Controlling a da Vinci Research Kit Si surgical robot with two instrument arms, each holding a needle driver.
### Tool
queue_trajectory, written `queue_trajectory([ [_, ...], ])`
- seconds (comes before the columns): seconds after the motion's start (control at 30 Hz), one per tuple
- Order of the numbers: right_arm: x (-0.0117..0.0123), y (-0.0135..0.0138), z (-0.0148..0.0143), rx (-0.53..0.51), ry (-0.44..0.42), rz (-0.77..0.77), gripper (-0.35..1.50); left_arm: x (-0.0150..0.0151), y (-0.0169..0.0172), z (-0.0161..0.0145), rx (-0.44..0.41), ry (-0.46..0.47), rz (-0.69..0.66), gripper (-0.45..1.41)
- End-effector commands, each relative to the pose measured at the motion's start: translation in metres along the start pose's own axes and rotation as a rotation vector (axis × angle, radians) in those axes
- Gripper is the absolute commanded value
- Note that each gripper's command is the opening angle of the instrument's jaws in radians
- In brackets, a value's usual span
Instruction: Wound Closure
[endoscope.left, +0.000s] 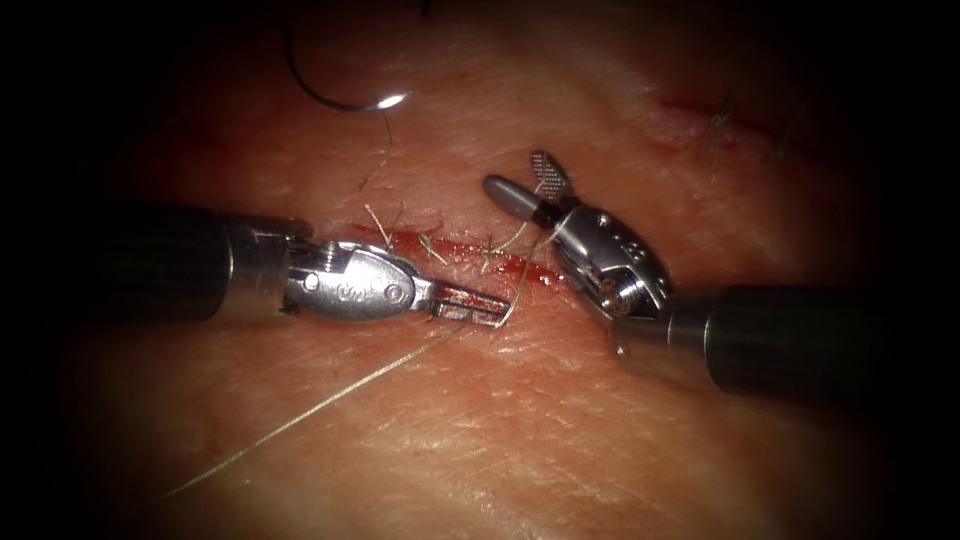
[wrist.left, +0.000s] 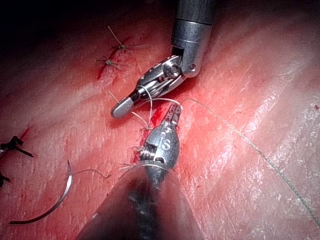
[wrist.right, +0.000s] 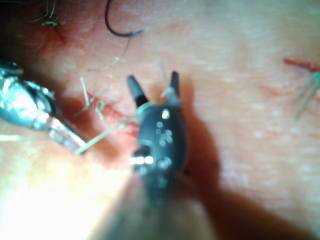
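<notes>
The cut (endoscope.left: 500, 258) runs red across the tissue between the two tools. My left tool (endoscope.left: 470, 305) lies along the cut's near edge, jaws shut on the thread (endoscope.left: 330, 395), which trails away to the lower left. The thread also rises from those jaws and loops around my right tool (endoscope.left: 528, 186), whose jaws stand open and hold nothing. The curved needle (endoscope.left: 335, 98) lies free on the tissue at the upper left, held by neither tool and not in the tissue. The left wrist view has the needle (wrist.left: 50, 205), the left tool (wrist.left: 175, 112) and the loop on the right tool (wrist.left: 145, 92).
Short cut thread ends (endoscope.left: 378, 222) stand up along the cut's left part. A second, stitched wound (endoscope.left: 715, 120) lies at the upper right. Tied knots (wrist.left: 112, 62) and a dark thread piece (wrist.left: 12, 145) sit on the tissue in the left wrist view.
</notes>
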Motion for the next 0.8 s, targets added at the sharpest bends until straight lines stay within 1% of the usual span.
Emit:
queue_trajectory([
  [0.03, -0.0006, -0.0002, 0.0001, -0.003, -0.005, 0.002, -0.35, -0.0004, 0.0000, 0.0005, -0.007, 0.005, -0.002, -0.45],
  [0.23, 0.0002, -0.0015, -0.0011, 0.022, 0.030, -0.026, -0.35, 0.0000, -0.0009, -0.0017, 0.011, -0.004, -0.009, -0.45],
  [0.27, 0.0006, -0.0024, -0.0016, 0.044, 0.052, -0.049, -0.35, -0.0002, -0.0017, -0.0028, 0.024, -0.011, -0.014, -0.45],
  [0.33, 0.0008, -0.0033, -0.0023, 0.061, 0.063, -0.067, -0.35, -0.0004, -0.0026, -0.0038, 0.038, -0.020, -0.013, -0.45],
  [0.4, 0.0012, -0.0051, -0.0040, 0.091, 0.079, -0.111, -0.35, -0.0013, -0.0051, -0.0058, 0.067, -0.038, -0.034, -0.45],
  [0.43, 0.0011, -0.0055, -0.0047, 0.100, 0.084, -0.116, -0.35, -0.0018, -0.0063, -0.0064, 0.077, -0.045, -0.040, -0.45],
  [0.57, 0.0009, -0.0060, -0.0065, 0.121, 0.099, -0.126, -0.35, -0.0034, -0.0089, -0.0074, 0.079, -0.063, -0.064, -0.45],
  [0.6, 0.0008, -0.0060, -0.0067, 0.125, 0.105, -0.125, -0.35, -0.0038, -0.0095, -0.0077, 0.077, -0.066, -0.065, -0.45],
  [0.67, 0.0003, -0.0065, -0.0074, 0.134, 0.110, -0.145, -0.35, -0.0054, -0.0119, -0.0088, 0.086, -0.090, -0.080, -0.45],
  [0.8, -0.0011, -0.0071, -0.0071, 0.152, 0.110, -0.161, -0.35, -0.0064, -0.0156, -0.0099, 0.099, -0.102, -0.098, -0.45],
])
